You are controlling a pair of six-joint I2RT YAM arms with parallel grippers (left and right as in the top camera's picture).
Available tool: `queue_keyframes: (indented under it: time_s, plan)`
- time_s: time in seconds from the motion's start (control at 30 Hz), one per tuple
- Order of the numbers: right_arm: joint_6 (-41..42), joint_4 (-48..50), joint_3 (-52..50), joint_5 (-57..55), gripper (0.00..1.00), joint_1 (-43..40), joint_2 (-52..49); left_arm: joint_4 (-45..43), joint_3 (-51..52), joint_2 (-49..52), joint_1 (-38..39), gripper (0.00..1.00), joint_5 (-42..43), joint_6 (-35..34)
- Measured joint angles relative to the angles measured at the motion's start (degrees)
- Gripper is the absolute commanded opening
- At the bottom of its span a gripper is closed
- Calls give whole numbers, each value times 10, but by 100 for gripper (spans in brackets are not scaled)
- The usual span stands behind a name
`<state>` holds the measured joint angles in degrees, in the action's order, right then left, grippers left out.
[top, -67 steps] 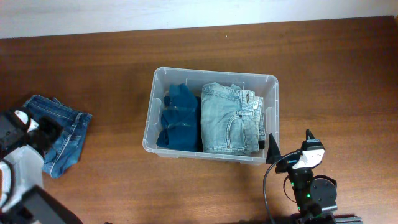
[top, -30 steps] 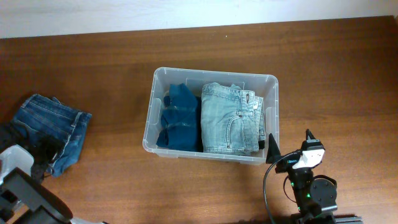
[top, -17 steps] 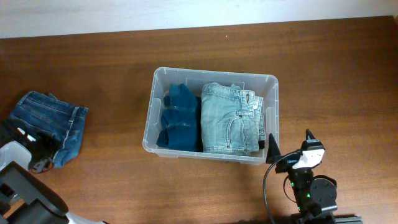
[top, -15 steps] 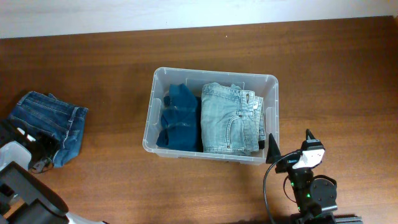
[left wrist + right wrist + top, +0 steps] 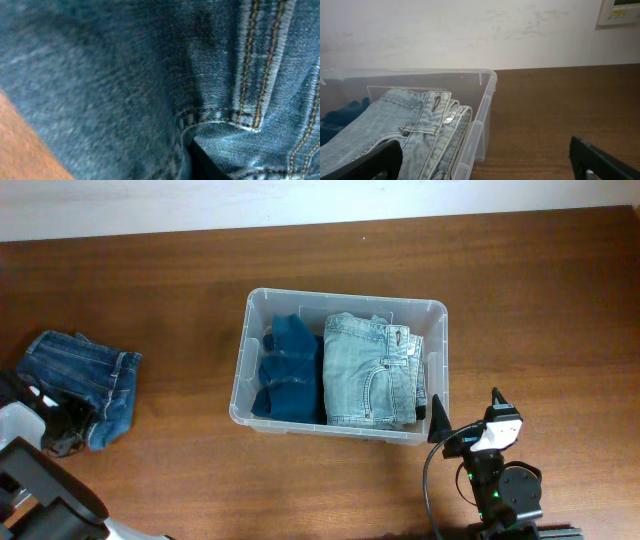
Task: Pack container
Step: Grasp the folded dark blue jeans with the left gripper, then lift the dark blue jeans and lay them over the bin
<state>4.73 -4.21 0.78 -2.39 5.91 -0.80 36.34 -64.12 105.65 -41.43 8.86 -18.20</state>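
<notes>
Left gripper is down on the near edge of the folded dark-blue jeans. The left wrist view is almost all denim, seams and all, with no fingers showing, so I can't tell whether it's clamped on the cloth or only pressed into it. Right gripper hangs spread wide and empty just beside the container. The clear bin sits mid-table, its long axis running left to right. It's well apart from the left gripper, off to that arm's right. Inside lie light-wash jeans and a teal-blue garment, side by side. The right arm is nearer the bin, but the left is on the jeans, so I'd judge the carry is a long sweep rightward.
</notes>
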Motion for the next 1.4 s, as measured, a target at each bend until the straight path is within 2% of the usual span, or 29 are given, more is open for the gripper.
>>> queue_keyframes:
  time_s: [0.33, 0.5, 0.7, 1.1, 1.23, 1.4]
  plan:
    - [-1, 0, 0, 0, 99, 0, 0, 51, -20, -59, 5, 0, 99, 18]
    - [0, 0, 0, 0, 99, 0, 0, 53, -44, -113, 39, 0, 134, 33]
    - [0, 0, 0, 0, 99, 0, 0, 73, -97, -155, 129, 1, 152, 43]
    - [-1, 0, 0, 0, 99, 0, 0, 160, -332, -175, 323, 1, 162, 52]
    - [-1, 0, 0, 0, 99, 0, 0, 160, -369, -188, 356, 1, 156, 51]
    - [-1, 0, 0, 0, 98, 0, 0, 118, -377, -192, 381, 1, 176, 47]
